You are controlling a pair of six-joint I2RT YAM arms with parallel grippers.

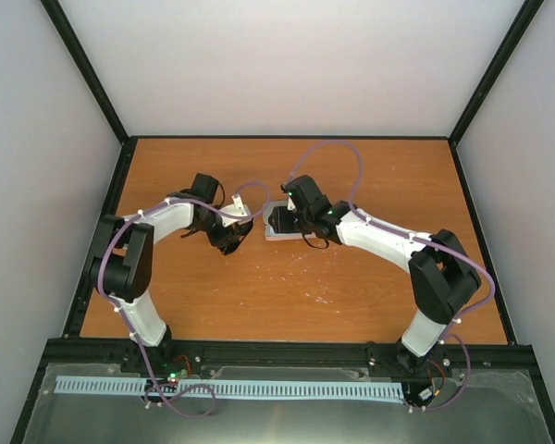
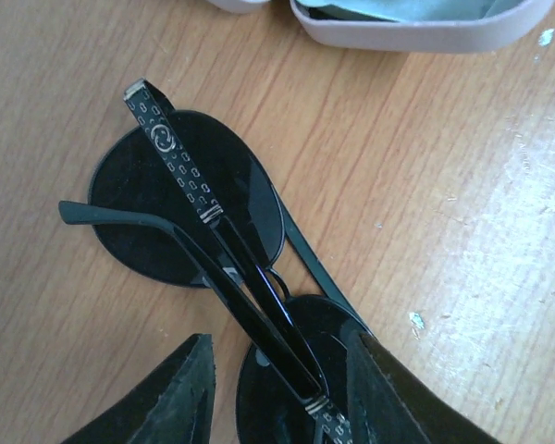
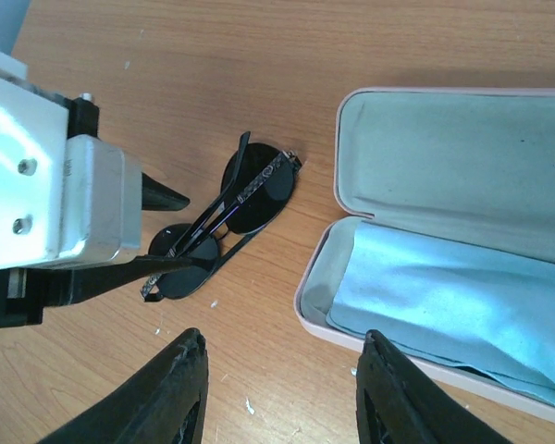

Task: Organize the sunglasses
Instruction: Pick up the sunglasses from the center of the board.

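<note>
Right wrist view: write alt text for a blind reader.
Folded black sunglasses lie on a wooden table, the open left gripper straddling one end. Beside them, an open pink case holds a blue cloth; the right gripper hovers open.

Sunglasses: one pair
Lenses: two, both dark
Case: one, pink
Cloth: one, pale blue
Tabletop: one
Robot arms: two, the left arm and the right arm
Fingers: four, two on the left gripper and two on the right gripper
</note>
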